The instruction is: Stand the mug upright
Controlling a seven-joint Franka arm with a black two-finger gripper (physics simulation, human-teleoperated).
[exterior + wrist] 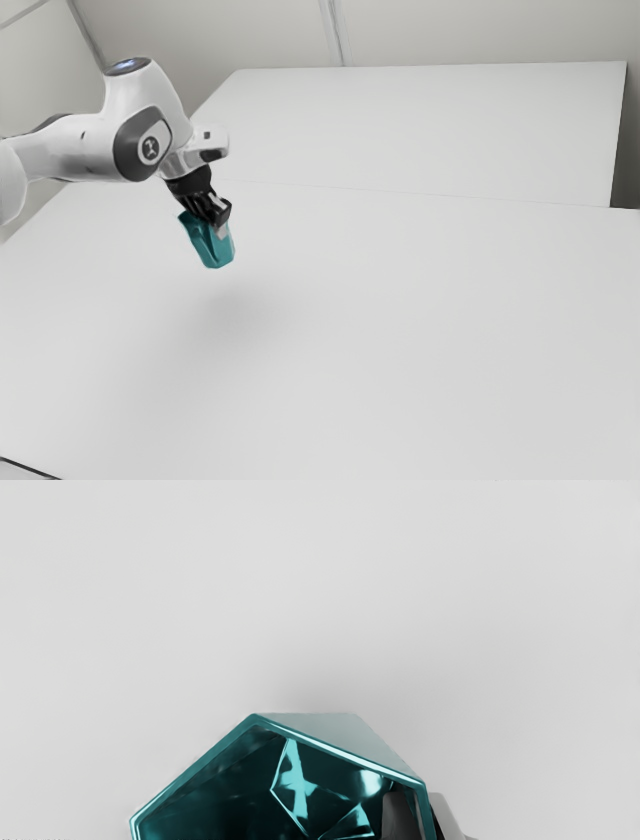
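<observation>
The gripper (221, 217) holds the teal mug (212, 248) in the air over the table, shut on one side of its wall. Seen from outside, the mug leans somewhat, its open end up at the hand and its base downward. In the wrist view the gripper (424, 807) has one finger inside the faceted mug (330, 737) and the other outside, with the wall pinched between them. The mug's mouth faces the hand camera; its near part is cut off by the picture's bottom edge.
The white table (400, 330) extends below the mug and carries a soft shadow beneath it. Another white surface (430, 130) stands beyond the table, before a pale wall. A dark thin edge crosses the exterior view's lower left corner.
</observation>
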